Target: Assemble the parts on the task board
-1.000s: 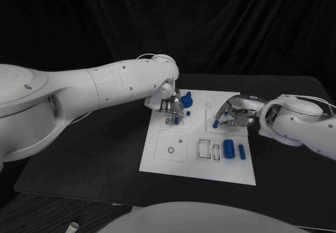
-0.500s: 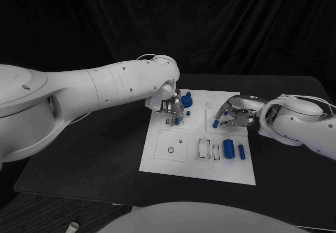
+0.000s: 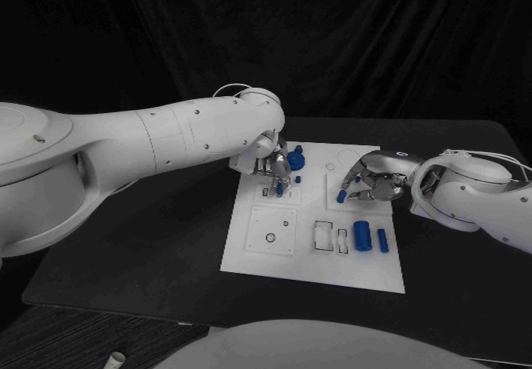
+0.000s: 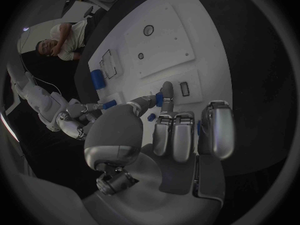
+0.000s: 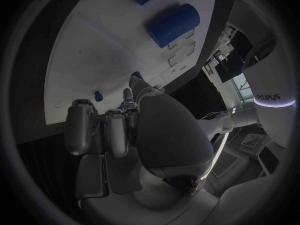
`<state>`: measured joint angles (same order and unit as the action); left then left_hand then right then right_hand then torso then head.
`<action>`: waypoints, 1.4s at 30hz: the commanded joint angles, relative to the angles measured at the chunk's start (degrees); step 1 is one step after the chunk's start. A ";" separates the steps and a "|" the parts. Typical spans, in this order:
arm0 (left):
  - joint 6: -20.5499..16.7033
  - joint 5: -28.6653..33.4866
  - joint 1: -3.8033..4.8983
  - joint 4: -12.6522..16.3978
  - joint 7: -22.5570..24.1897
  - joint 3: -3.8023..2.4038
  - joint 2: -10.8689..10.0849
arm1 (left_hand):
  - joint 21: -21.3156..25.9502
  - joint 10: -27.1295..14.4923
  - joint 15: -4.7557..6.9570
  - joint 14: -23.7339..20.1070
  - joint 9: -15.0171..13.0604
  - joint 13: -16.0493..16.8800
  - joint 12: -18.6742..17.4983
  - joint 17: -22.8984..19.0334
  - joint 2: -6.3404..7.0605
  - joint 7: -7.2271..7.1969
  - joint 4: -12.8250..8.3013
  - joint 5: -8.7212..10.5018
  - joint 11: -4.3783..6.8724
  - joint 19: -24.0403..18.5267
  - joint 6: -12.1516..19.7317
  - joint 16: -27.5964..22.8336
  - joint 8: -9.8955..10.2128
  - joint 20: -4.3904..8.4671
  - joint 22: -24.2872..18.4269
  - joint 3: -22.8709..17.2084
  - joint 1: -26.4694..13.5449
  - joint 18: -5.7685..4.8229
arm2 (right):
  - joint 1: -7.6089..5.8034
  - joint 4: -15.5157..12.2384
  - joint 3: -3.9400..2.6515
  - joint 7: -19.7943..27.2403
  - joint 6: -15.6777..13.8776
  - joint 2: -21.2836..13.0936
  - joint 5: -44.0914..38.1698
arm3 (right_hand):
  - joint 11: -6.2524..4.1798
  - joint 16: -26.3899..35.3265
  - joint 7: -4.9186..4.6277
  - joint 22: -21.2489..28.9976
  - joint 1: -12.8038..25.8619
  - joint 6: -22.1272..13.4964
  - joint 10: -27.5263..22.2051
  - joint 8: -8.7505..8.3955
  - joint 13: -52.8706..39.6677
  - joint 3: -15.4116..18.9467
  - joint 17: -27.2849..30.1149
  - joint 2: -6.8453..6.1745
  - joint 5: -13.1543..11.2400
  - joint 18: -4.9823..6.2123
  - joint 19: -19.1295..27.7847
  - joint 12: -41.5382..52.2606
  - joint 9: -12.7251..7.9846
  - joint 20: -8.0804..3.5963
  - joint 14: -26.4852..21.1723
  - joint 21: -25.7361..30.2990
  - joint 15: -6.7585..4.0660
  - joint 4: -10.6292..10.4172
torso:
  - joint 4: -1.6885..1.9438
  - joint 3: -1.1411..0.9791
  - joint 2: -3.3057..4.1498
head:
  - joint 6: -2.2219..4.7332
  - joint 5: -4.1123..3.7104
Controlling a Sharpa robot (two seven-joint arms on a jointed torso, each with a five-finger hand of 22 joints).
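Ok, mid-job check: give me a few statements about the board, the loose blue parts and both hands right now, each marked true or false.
1. The left hand is over the far part of the task board. True.
2. The large blue cylinder lies on the near right part of the board. True.
3. The right hand hangs off the board above bare table. False: it is over the board's right side, a small blue part at its fingertips.
4. A thin blue pin lies just right of the cylinder. True.
5. The board lies on a white table. False: the table is black.
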<state>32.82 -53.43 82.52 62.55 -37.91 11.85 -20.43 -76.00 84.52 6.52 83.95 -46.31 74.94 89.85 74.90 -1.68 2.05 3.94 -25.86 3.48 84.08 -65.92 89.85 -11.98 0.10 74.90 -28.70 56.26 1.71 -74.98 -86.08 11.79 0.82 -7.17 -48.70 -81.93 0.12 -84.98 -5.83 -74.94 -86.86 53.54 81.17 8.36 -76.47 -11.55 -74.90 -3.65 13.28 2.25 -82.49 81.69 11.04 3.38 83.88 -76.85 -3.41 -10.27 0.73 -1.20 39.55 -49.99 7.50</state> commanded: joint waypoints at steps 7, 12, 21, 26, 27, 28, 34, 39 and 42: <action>-1.53 -2.02 -0.37 0.27 0.96 0.21 -0.27 | -0.17 5.48 -0.17 6.05 0.06 15.06 0.15 15.10 -3.31 -1.15 -6.55 -0.42 0.02 1.73 -0.94 0.15 0.28 -0.18 11.38 -6.18 3.76 0.96 | 0.18 -0.05 -0.03 -0.78 0.01 0.00 -0.34 | 0.15 0.30 0.03 -10.41 -0.17 -0.10 -0.40 -0.16 -0.53 -0.14 -6.43 -0.27 0.26 1.18 0.30 -0.26 -0.08 -0.06 2.86 0.38 0.30 0.16 | 0.08 0.03 0.03 | -0.01 -0.10; 0.14 -2.02 -0.37 0.71 0.62 0.21 -0.40 | -0.17 5.48 -0.17 6.05 0.07 15.06 0.15 15.10 -3.30 -1.15 -6.54 -0.45 0.01 1.73 -0.95 0.15 0.29 -0.18 11.38 -6.16 3.76 0.96 | 0.21 -0.04 -0.03 -0.80 0.07 0.02 -0.34 | 0.15 0.30 0.03 -10.41 -0.17 -0.10 -0.40 -0.16 -0.53 -0.14 -6.43 -0.27 0.26 1.18 0.30 -0.26 -0.08 -0.06 2.86 0.38 0.30 0.16 | 0.11 0.06 -0.04 | -0.01 -0.05; 1.80 1.52 -0.37 0.99 -1.02 0.21 -0.58 | 0.02 5.48 -0.18 6.05 0.08 15.06 0.15 15.10 -3.25 -1.14 -6.52 -0.46 0.01 1.68 -0.99 0.15 0.32 -0.19 11.34 -6.10 3.76 1.00 | 0.25 -0.01 -0.03 -0.81 0.12 0.05 -0.34 | 0.13 0.31 0.05 -10.41 -0.17 -0.12 -0.38 -0.16 -0.56 -0.17 -6.41 -0.26 0.26 1.19 0.31 -0.24 -0.10 -0.06 2.85 0.40 0.29 0.17 | -0.02 0.04 -0.06 | -0.01 0.03; 2.48 2.16 -0.37 1.46 -1.52 0.21 -0.81 | 0.04 5.48 -0.18 6.05 0.09 15.06 0.15 15.10 -3.24 -1.14 -6.51 -0.45 0.00 1.68 -1.00 0.15 0.34 -0.19 11.33 -6.08 3.76 1.00 | 0.26 -0.02 -0.03 -0.85 0.16 0.02 -0.34 | 0.13 0.31 0.05 -10.41 -0.17 -0.12 -0.38 -0.16 -0.56 -0.17 -6.41 -0.26 0.26 1.19 0.31 -0.24 -0.10 -0.06 2.85 0.40 0.29 0.17 | 0.03 -0.01 -0.06 | -0.01 -0.01; 2.59 2.24 -0.37 1.59 -1.67 0.21 -0.88 | 0.04 5.48 -0.18 6.05 0.09 15.06 0.15 15.10 -3.24 -1.14 -6.51 -0.45 0.00 1.68 -1.00 0.15 0.34 -0.19 11.33 -6.08 3.76 1.00 | 0.26 -0.01 -0.03 -0.85 0.19 0.03 -0.34 | 0.13 0.31 0.05 -10.41 -0.17 -0.12 -0.38 -0.16 -0.56 -0.17 -6.41 -0.26 0.26 1.19 0.31 -0.24 -0.10 -0.06 2.85 0.40 0.29 0.17 | 0.04 -0.02 -0.07 | -0.01 0.00; 2.60 2.28 -0.37 1.65 -1.73 0.21 -0.92 | 0.04 5.48 -0.18 6.05 0.09 15.06 0.15 15.10 -3.24 -1.14 -6.51 -0.45 0.00 1.68 -1.00 0.15 0.34 -0.19 11.33 -6.08 3.76 1.00 | 0.26 -0.01 -0.03 -0.86 0.20 0.04 -0.34 | 0.13 0.31 0.05 -10.41 -0.17 -0.12 -0.38 -0.16 -0.56 -0.17 -6.41 -0.26 0.26 1.19 0.31 -0.24 -0.10 -0.06 2.85 0.40 0.29 0.17 | 0.04 -0.02 -0.07 | -0.01 0.00; 2.57 2.42 -0.37 2.01 -2.17 0.21 -1.13 | 0.06 5.48 -0.18 6.05 0.11 15.06 0.15 15.10 -3.25 -1.14 -6.49 -0.43 0.00 1.67 -1.00 0.15 0.36 -0.19 11.33 -6.06 3.77 1.01 | 0.27 0.03 -0.03 -0.93 0.33 0.12 -0.34 | 0.11 0.37 0.08 -10.36 -0.21 -0.14 -0.42 -0.18 -0.50 -0.23 -6.32 -0.26 0.27 1.22 0.38 -0.29 -0.12 -0.06 2.81 0.54 0.27 0.22 | -0.01 0.03 -0.04 | -0.01 0.18; 2.12 2.45 -0.37 2.21 -2.52 0.22 -1.27 | 0.04 5.48 -0.19 6.05 0.13 15.06 0.15 15.10 -3.32 -1.13 -6.44 -0.41 0.00 1.68 -1.00 0.15 0.41 -0.20 11.33 -6.07 3.79 1.00 | 0.28 0.04 -0.03 -1.04 0.47 0.13 -0.34 | 0.10 0.45 0.09 -10.29 -0.23 -0.15 -0.55 -0.18 -0.32 -0.26 -6.19 -0.25 0.29 1.28 0.51 -0.41 -0.13 -0.07 2.76 0.76 0.27 0.25 | 0.02 0.02 0.01 | -0.01 0.16; 1.74 2.46 -0.37 2.31 -2.78 0.22 -1.31 | 0.06 5.48 -0.19 6.05 0.18 15.06 0.15 15.10 -3.42 -1.12 -6.36 -0.41 -0.01 1.68 -0.98 0.15 0.48 -0.20 11.33 -6.08 3.82 1.00 | 0.28 0.04 -0.03 -1.09 0.52 0.13 -0.34 | 0.10 0.47 0.09 -10.28 -0.23 -0.15 -0.58 -0.18 -0.27 -0.27 -6.16 -0.25 0.29 1.28 0.53 -0.44 -0.14 -0.07 2.74 0.80 0.26 0.26 | 0.07 -0.02 0.01 | -0.01 0.20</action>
<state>33.85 -51.46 82.50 64.70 -39.30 11.85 -21.70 -76.00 84.42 6.51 83.95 -46.21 74.94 89.85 74.90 -1.68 2.05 3.93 -26.11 3.57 84.08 -65.92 89.85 -11.60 0.10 74.90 -28.70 56.26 1.70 -74.85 -86.00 11.79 0.74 -7.09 -48.57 -81.93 0.32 -84.75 -5.83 -74.91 -86.86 53.54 80.96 8.36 -76.12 -11.71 -74.90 -3.65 13.27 3.16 -82.50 81.64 11.00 3.37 83.88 -76.31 -3.41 -10.12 0.73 -1.19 39.53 -49.99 7.67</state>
